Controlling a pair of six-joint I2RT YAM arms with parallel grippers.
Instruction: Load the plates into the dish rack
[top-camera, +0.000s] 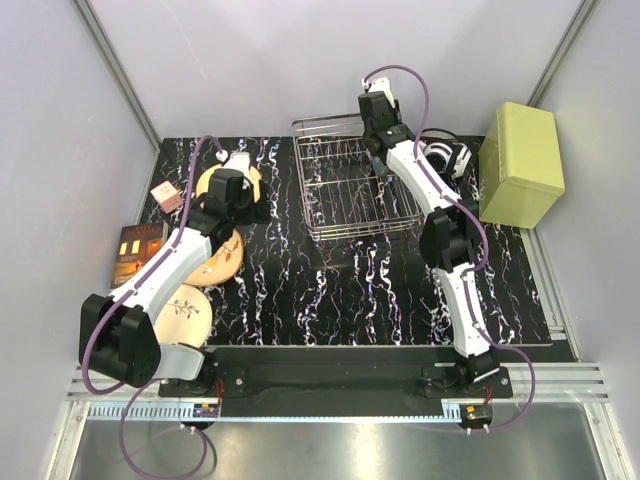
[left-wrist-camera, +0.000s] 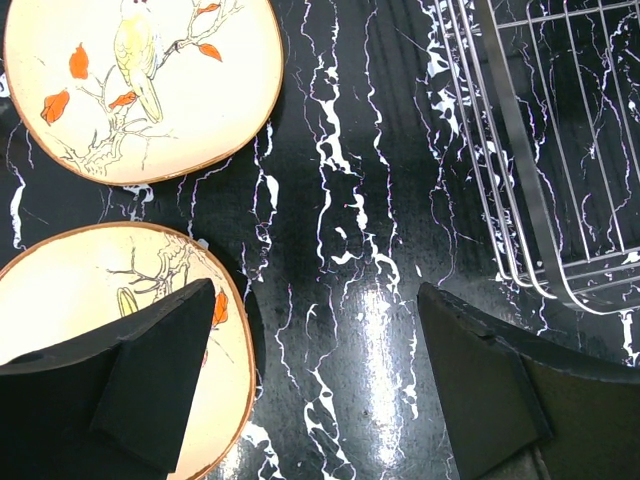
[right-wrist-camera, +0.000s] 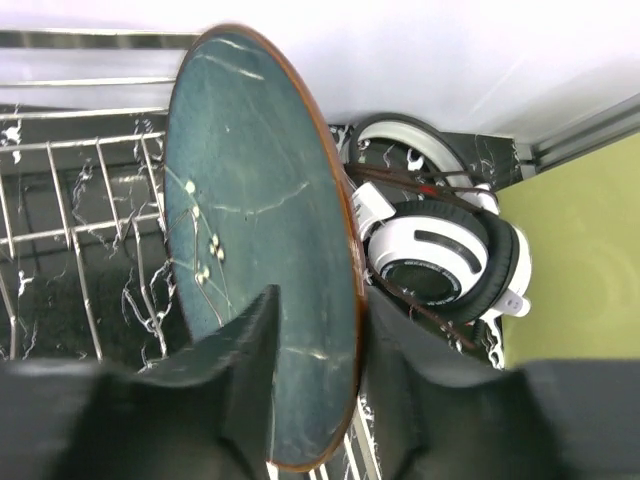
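The glossy dark teal round plate (right-wrist-camera: 250, 220) was seen upright between the right end effector's (right-wrist-camera: 325, 300) fingers, at the silver wire dish rack's (right-wrist-camera: 90, 40) right end; whether clamped or released could not be told

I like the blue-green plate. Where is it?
Right wrist view: the teal plate stands on edge inside the right tool, at the dish rack's right side, beside the white headphones.

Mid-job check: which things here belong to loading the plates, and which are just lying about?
For the job: teal plate, far cream plate, middle cream plate, near cream plate, dish rack.
Lying about: headphones, green box, small pink box, dark book or box.
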